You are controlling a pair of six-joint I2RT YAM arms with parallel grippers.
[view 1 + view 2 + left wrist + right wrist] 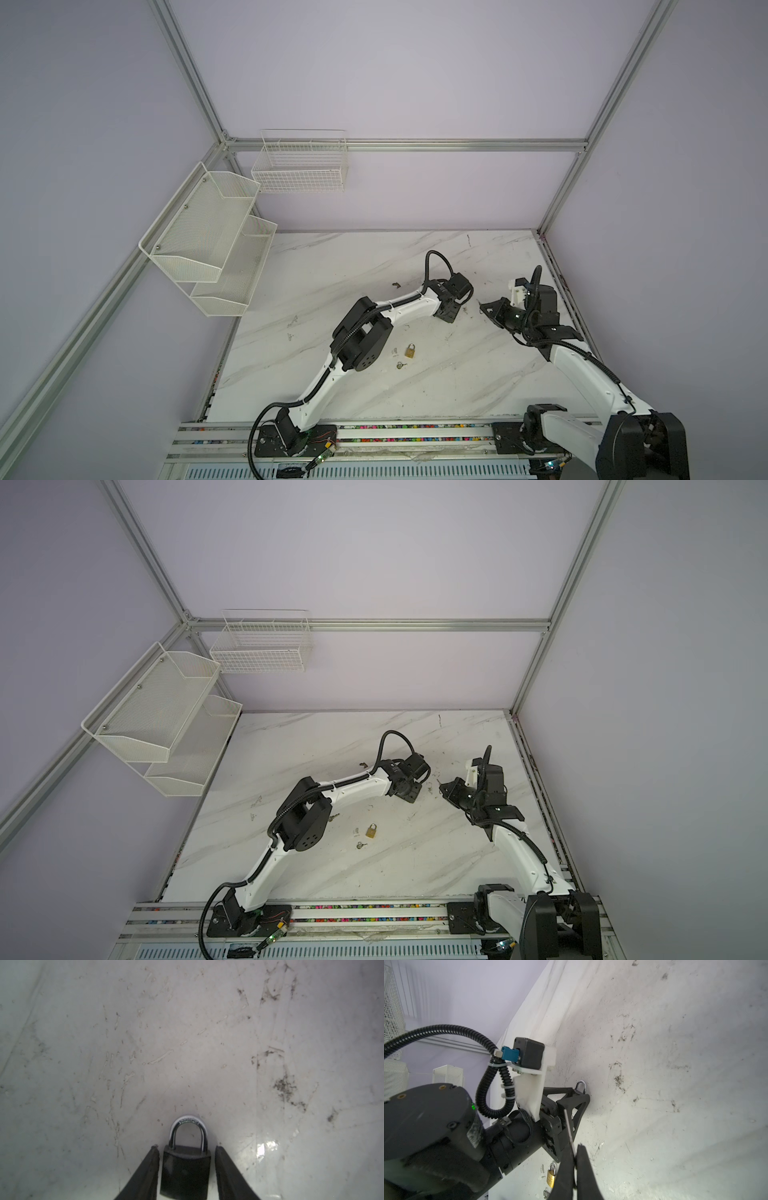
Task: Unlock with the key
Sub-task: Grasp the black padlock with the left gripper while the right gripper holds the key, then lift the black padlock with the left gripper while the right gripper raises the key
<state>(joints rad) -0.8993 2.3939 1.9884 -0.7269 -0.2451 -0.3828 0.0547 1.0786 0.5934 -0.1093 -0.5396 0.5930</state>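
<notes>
- Currently, key [568,1126]: clamped between the closed fingers of right gripper [576,1148], with its blade protruding toward left gripper [186,1147] and clear of it.
- Black padlock [185,1172]: on table [332,270], between the left gripper's jaws, which are unclenched with a narrow gap each side.
- Brass padlock [410,351] and second key [400,365]: just beside each other, well apart from both grippers.
</notes>
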